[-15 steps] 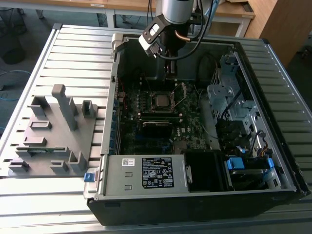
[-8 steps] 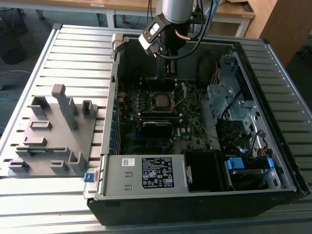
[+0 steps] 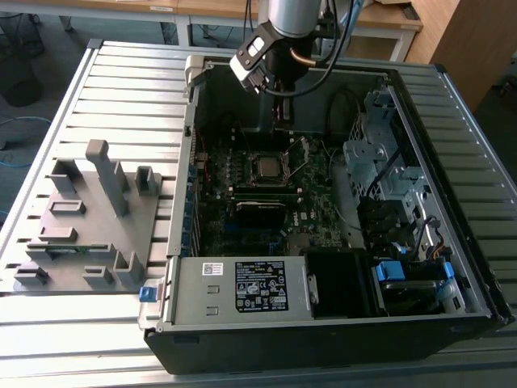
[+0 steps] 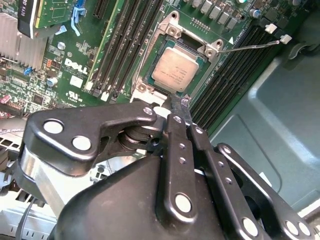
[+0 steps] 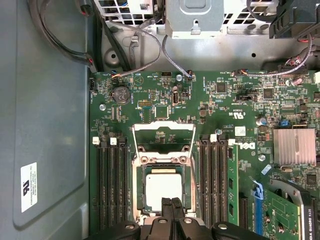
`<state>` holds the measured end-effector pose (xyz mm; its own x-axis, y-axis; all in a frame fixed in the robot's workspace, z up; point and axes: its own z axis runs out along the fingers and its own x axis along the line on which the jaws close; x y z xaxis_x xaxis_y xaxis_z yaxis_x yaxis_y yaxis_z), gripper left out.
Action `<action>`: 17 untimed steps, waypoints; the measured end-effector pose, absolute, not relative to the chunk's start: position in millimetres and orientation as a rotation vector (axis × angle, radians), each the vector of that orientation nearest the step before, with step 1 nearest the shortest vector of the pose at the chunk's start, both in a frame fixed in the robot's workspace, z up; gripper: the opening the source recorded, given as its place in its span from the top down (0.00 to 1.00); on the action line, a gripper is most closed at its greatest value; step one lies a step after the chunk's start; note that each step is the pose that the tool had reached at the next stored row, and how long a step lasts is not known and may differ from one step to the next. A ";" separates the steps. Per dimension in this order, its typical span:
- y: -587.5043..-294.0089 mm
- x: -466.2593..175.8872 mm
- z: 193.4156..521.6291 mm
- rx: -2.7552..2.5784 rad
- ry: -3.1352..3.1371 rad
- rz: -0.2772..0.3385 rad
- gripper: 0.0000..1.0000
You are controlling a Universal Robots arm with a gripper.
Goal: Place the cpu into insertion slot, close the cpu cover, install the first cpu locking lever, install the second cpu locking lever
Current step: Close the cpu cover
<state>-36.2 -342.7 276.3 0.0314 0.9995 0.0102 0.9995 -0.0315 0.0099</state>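
one cpu (image 4: pixel 178 70) in insertion slot (image 4: pixel 154 54), just beside closed pincer (image 4: pixel 180 102).

One cpu (image 5: pixel 162 189), one insertion slot (image 5: pixel 139 192) and one cpu cover (image 5: pixel 163 125) are showing; two banks of memory slots (image 5: pixel 112 185) (image 5: pixel 214 180) are flanking them.

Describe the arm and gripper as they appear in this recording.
The arm is a silver-grey cylinder ending in a black wrist with black cables looping beside it. The gripper is glossy black: flat linkage bars joined by round silver pins, tapering to two narrow fingers.
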 end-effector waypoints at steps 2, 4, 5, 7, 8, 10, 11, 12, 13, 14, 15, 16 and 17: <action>-342.7 -36.2 277.5 -2.256 -2.186 -0.023 0.90; -342.7 -36.2 278.4 -2.256 -2.186 -0.023 0.90; -342.7 -36.2 278.5 -2.256 -2.186 -0.023 0.90; -342.7 -36.2 278.5 -2.256 -2.186 -0.024 0.90; -342.7 -36.2 278.6 -2.256 -2.186 -0.023 0.90; -342.7 -35.8 278.7 -2.256 -2.186 -0.023 0.90; -342.7 -35.4 278.7 -2.256 -2.186 -0.023 0.90; -342.7 -34.6 278.7 -2.256 -2.186 -0.023 0.90; -342.7 -33.1 278.7 -2.256 -2.186 -0.023 0.90; -342.7 -31.5 278.7 -2.256 -2.186 -0.023 0.90; -342.7 -29.4 278.7 -2.256 -2.186 -0.023 0.90; -342.7 -27.9 278.6 -2.256 -2.186 -0.023 0.90; -342.7 -26.4 278.6 -2.256 -2.186 -0.023 0.90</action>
